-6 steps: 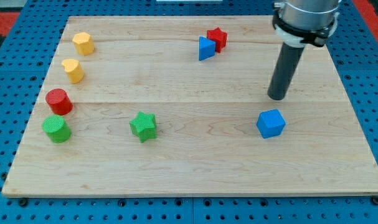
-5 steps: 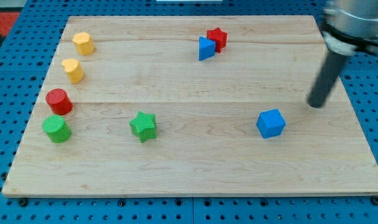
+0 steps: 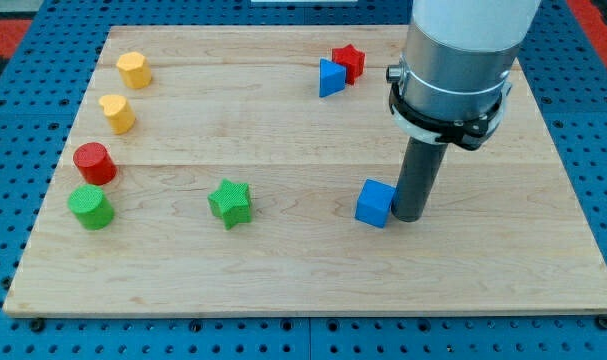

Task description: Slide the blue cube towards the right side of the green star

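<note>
The blue cube (image 3: 375, 203) lies on the wooden board, right of centre and toward the view's bottom. The green star (image 3: 230, 203) lies to its left at about the same height, with a wide gap between them. My tip (image 3: 408, 216) rests on the board directly against the blue cube's right side. The dark rod rises from it into the large grey arm body (image 3: 453, 60) above.
A blue triangular block (image 3: 330, 77) touches a red star (image 3: 349, 62) near the view's top. Two yellow blocks (image 3: 134, 70) (image 3: 117, 112), a red cylinder (image 3: 94, 163) and a green cylinder (image 3: 90, 207) stand along the left edge of the board (image 3: 303, 280).
My tip swung out to the right, then came across to the cube's right side. The blue cube has slid left, toward the green star.
</note>
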You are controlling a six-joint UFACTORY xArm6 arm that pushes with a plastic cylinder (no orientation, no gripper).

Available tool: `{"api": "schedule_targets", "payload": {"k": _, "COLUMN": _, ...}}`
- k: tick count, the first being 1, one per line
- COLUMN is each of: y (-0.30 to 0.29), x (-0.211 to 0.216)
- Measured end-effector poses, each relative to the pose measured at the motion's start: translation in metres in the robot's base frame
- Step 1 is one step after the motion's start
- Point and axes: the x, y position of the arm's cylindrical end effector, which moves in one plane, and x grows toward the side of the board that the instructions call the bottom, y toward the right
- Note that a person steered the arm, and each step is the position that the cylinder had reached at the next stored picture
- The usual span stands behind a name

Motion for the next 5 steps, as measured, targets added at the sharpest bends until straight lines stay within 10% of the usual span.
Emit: {"api": "schedule_targets", "payload": {"k": 5, "y": -0.005, "x": -0.067}}
